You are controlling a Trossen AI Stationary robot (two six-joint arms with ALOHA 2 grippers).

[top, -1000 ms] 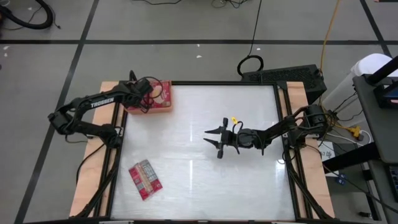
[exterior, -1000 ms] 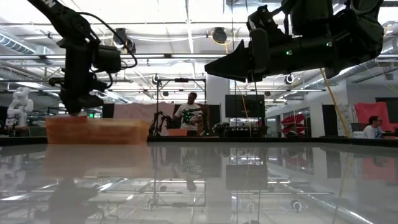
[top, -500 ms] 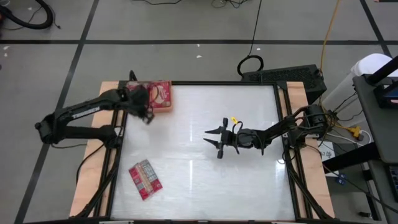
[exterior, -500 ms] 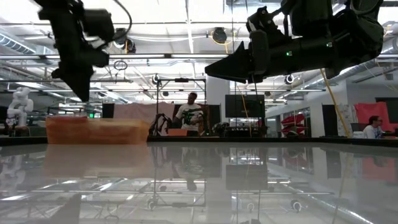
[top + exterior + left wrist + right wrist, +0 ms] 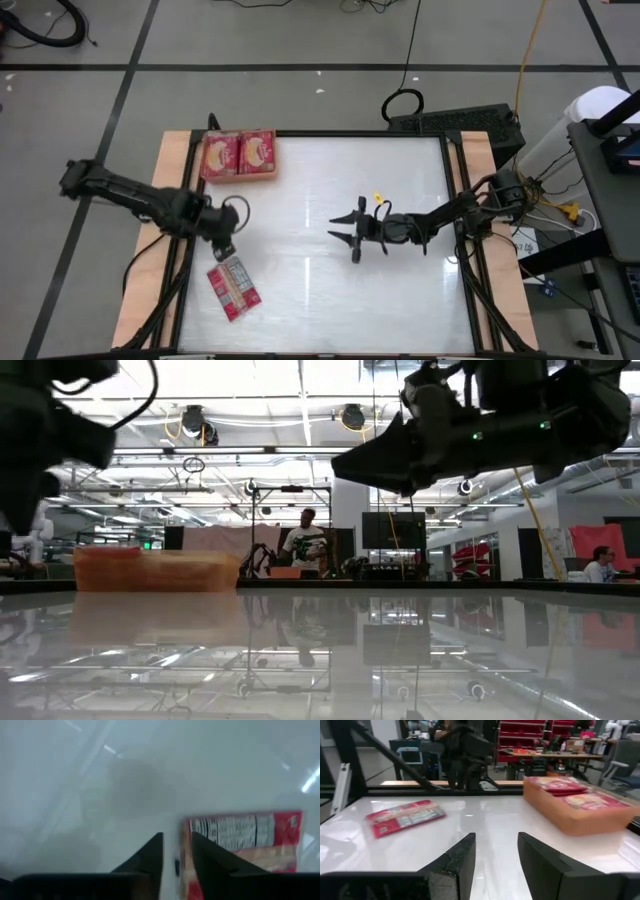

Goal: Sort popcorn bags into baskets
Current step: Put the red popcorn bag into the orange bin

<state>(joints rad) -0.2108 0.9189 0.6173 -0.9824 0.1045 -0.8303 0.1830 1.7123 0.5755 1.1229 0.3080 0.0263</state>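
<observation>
**Three packets on the table, two already in the tray**

Two red popcorn bags [image 5: 240, 154] lie side by side in the orange basket [image 5: 266, 176] at the far left corner. A third bag [image 5: 233, 287], red with a pale label panel, lies loose at the near left. The left gripper [image 5: 226, 237] hovers just beside it, fingers narrowly parted, empty. The right gripper [image 5: 347, 226] hangs mid-table, open, empty.

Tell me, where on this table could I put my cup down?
The far right corner and the near right stretch, past the right gripper, are bare. The left side is crowded: the tray with two bags, the left gripper and a loose bag.
</observation>
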